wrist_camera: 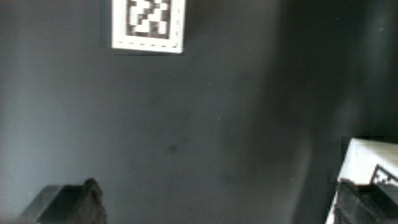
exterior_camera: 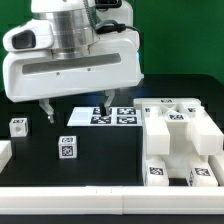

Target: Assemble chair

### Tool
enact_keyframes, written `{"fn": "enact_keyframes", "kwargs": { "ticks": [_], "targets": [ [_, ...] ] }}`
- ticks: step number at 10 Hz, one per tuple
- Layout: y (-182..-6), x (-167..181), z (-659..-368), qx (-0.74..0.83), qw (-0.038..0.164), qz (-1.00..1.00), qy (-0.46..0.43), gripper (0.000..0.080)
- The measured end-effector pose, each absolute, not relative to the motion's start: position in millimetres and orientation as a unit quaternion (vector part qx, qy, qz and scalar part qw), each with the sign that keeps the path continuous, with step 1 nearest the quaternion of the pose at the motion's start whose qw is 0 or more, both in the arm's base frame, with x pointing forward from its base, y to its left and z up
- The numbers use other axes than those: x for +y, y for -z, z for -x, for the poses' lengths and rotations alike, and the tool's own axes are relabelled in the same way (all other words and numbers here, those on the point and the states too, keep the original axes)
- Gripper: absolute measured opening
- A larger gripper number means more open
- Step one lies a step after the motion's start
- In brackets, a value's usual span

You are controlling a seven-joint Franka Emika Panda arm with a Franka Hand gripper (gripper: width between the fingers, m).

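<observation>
Claw (exterior_camera: 78, 114) spread wide, dark fingers (exterior_camera: 48, 114) well apart, nothing held. Hangs low over the matte black counter (exterior_camera: 100, 165), by the thin flat white marker board (exterior_camera: 100, 117). Near it, a small white tagged plastic block (exterior_camera: 66, 148); further to the exterior view's left, a small white tagged cube (exterior_camera: 18, 126). On the exterior view's right, well apart from the claw, the chair's large blocky white plastic pieces (exterior_camera: 180, 140), grouped close, tags showing. Wrist view: two dark fingertips (wrist_camera: 71, 205) above counter, tagged white pieces at the top and lower right.
</observation>
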State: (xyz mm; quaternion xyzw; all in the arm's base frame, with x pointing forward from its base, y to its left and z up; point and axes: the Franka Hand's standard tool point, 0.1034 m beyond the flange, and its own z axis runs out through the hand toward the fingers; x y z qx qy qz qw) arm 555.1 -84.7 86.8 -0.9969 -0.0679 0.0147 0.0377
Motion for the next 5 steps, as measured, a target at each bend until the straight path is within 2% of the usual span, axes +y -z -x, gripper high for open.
{"fn": "enact_keyframes", "kwargs": {
  "ticks": [3, 5],
  "targets": [
    [-84.3, -86, -554, -0.067, 0.037, 0.997, -0.016, 0.0649],
    [-62.2, -99, -539, -0.075, 0.028, 0.997, -0.019, 0.0649]
  ]
}}
